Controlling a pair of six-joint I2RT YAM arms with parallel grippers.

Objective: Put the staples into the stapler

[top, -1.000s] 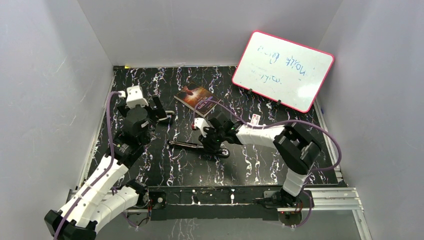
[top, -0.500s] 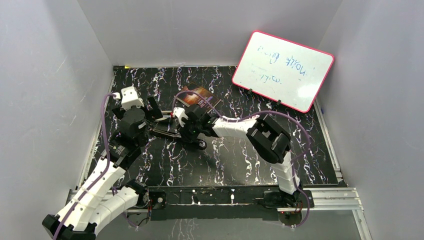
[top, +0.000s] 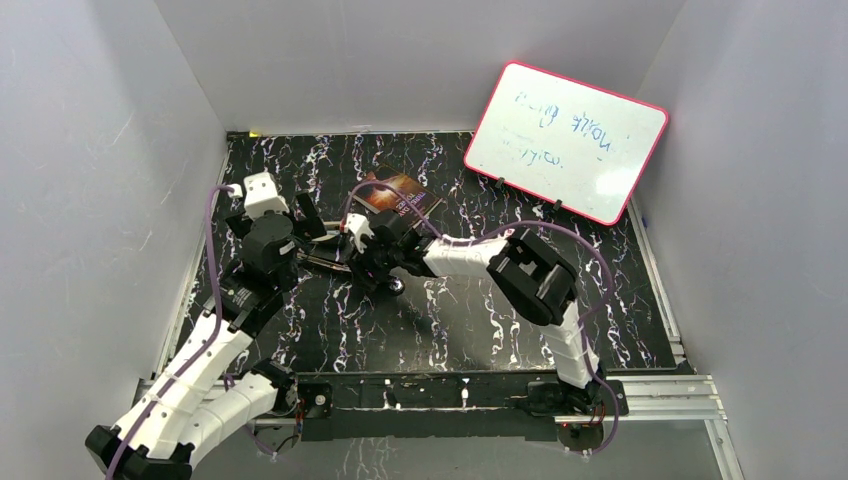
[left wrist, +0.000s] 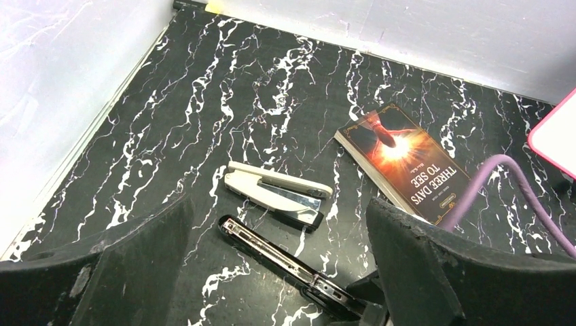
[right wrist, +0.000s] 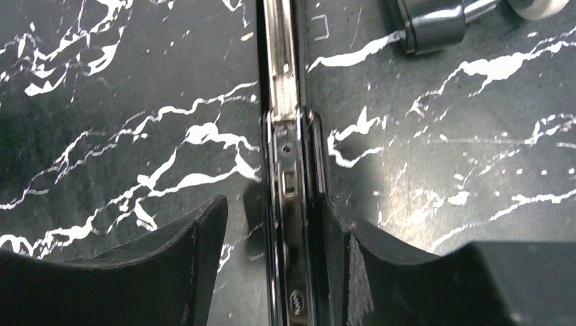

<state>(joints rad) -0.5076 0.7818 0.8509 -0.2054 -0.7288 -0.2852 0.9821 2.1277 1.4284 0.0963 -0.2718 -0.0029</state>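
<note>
Black marbled worktop point(top: 480, 330), left of centre: the opened stapler point(right wrist: 285, 163) lies lengthwise between the fingers of the right claw point(right wrist: 272, 210), part open, slack on one side. Near its other end the left claw point(left wrist: 280, 205) gapes wide, empty. One loose staple in view beside the opened stapler.

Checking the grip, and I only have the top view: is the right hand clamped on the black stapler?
Observer: No. In the right wrist view the right hand straddles the black stapler along its open metal channel, with a clear gap at one finger.
Operator: Anything else lying near it?
Observer: Yes. The left wrist view shows a beige stapler, closed, lying flat just beyond the black one.
</note>
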